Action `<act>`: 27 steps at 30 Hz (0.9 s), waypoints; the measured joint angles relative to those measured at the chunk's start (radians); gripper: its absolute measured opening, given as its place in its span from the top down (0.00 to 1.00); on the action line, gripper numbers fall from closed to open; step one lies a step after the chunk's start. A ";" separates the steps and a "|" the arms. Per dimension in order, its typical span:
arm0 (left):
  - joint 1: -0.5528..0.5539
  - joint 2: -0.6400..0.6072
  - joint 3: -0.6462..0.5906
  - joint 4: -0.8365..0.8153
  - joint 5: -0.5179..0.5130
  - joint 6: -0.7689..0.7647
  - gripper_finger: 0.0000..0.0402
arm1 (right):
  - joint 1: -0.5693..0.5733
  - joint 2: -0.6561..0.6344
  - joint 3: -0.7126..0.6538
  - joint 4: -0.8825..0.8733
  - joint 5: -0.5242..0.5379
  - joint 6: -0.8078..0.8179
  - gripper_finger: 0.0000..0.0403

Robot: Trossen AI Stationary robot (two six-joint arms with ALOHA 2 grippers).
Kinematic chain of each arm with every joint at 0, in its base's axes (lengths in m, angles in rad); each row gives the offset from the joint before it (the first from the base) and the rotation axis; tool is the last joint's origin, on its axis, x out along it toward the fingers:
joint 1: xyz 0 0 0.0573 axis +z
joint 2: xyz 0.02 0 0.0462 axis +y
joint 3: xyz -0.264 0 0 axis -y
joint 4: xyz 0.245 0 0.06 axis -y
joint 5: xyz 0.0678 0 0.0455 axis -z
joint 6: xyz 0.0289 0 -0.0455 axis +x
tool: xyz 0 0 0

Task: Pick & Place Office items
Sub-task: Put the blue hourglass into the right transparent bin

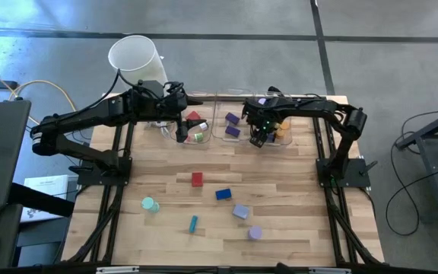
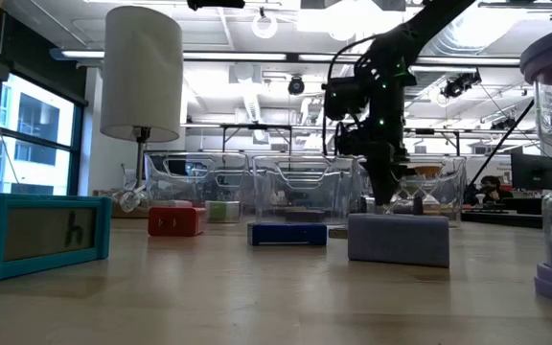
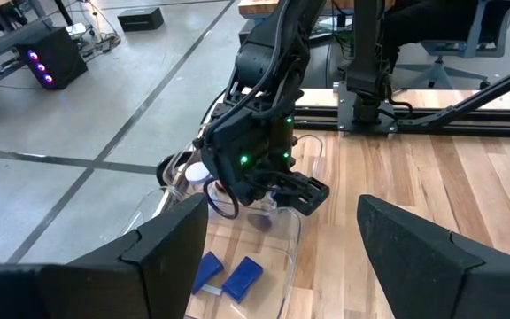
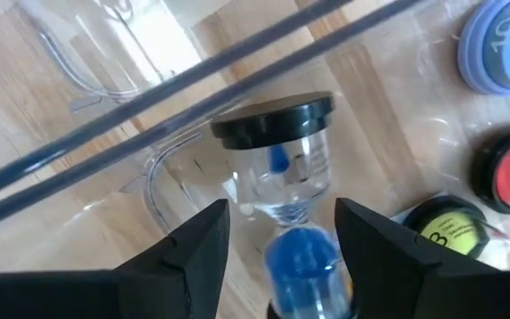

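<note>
Right wrist view is telling the story: right gripper (image 4: pixel 282 213) is part open around the near end of a timer (image 4: pixel 277 159) with blue sand, fingers not yet pressing in from both sides. Doesn't look like a real grip to me yet. The timer's long axis is running straight out past the fingertips, black cap leading and pointing down into the clear bin (image 4: pixel 158 177). So the bin is sitting right ahead of the tool, rolls (image 4: pixel 503 173) lying off to one side. I'm guessing the drop needs no sideways shift. Left gripper (image 1: pixel 177 125) is hanging over the far-left bin, fingers wide apart and holding nothing.
</note>
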 joint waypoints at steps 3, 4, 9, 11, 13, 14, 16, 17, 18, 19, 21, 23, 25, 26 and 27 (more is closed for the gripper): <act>0.000 0.000 0.000 0.000 0.000 0.000 0.29 | 0.000 -0.002 0.001 0.003 0.025 -0.034 0.51; 0.000 0.000 0.000 0.000 0.000 0.000 0.29 | 0.001 -0.002 0.001 0.009 0.030 -0.050 0.51; 0.000 0.000 0.000 0.000 0.000 0.000 0.29 | -0.002 0.004 0.001 0.034 -0.006 -0.111 0.52; 0.000 0.000 0.000 0.000 0.000 0.000 0.29 | -0.006 0.018 0.004 0.034 -0.017 -0.122 0.52; 0.000 0.000 0.000 0.000 0.000 0.000 0.29 | -0.009 0.032 0.006 0.032 -0.041 -0.125 0.52; 0.000 0.000 0.000 0.000 0.000 0.000 0.29 | -0.010 0.038 0.007 0.032 -0.044 -0.129 0.52; 0.000 0.000 0.000 0.000 0.000 0.000 0.29 | -0.013 0.045 0.008 0.039 -0.048 -0.135 0.52; 0.000 0.000 0.000 0.000 0.000 0.000 0.29 | -0.013 0.045 0.007 0.046 -0.052 -0.138 0.52; 0.000 0.000 0.000 0.000 0.000 0.000 0.29 | -0.014 0.045 0.006 0.056 -0.058 -0.144 0.52; 0.000 0.000 0.000 0.000 0.000 0.000 0.29 | -0.017 0.045 0.006 0.066 -0.061 -0.155 0.52; 0.000 0.000 0.000 0.000 0.000 0.000 0.29 | -0.018 0.046 0.006 0.082 -0.059 -0.179 0.52; 0.000 0.000 0.000 0.000 0.000 0.000 0.29 | -0.018 0.047 0.006 0.090 -0.056 -0.200 0.52; 0.000 0.000 0.000 0.000 0.000 0.000 0.29 | -0.018 0.047 0.005 0.102 -0.051 -0.229 0.52; 0.000 0.000 0.000 0.000 0.000 0.000 0.29 | -0.018 0.048 0.005 0.109 -0.050 -0.243 0.52; 0.000 0.000 0.000 0.000 0.000 0.000 0.29 | -0.018 0.048 0.005 0.118 -0.050 -0.254 0.52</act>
